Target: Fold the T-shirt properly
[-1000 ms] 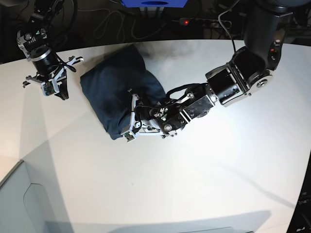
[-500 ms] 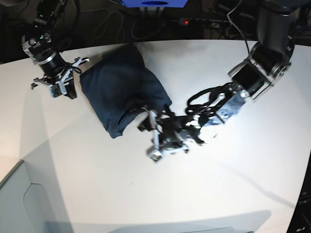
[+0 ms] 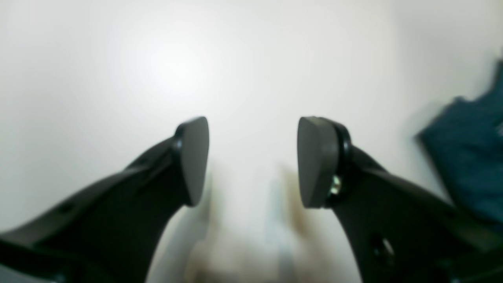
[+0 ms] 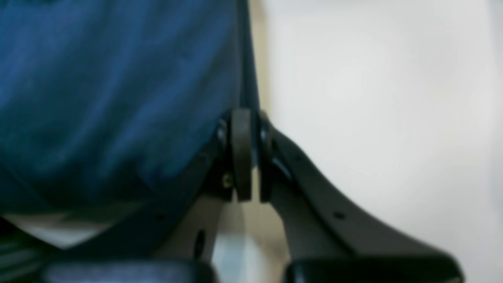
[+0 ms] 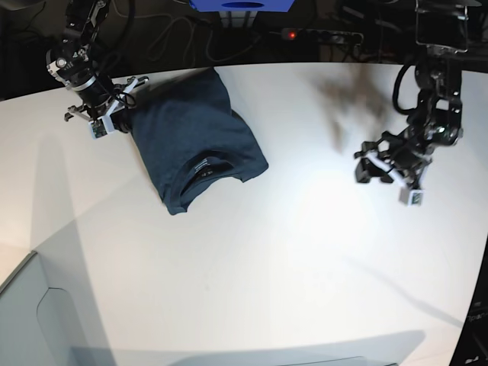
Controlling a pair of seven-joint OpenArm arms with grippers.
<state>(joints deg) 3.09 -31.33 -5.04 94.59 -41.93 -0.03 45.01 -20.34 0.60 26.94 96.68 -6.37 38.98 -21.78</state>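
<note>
The right gripper (image 5: 107, 120), jaws pressed together on nothing, sits at the far edge of the folded T-shirt (image 5: 197, 142), raised above the cloth. The shirt lies on the white table (image 5: 252, 274), well apart from the left gripper (image 5: 389, 179), whose jaws are spread wide and empty.

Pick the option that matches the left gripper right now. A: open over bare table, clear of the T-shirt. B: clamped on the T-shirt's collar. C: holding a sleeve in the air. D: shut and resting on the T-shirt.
A: the left gripper has its jaws spread with only white table between them, and the T-shirt lies well away from it.
</note>
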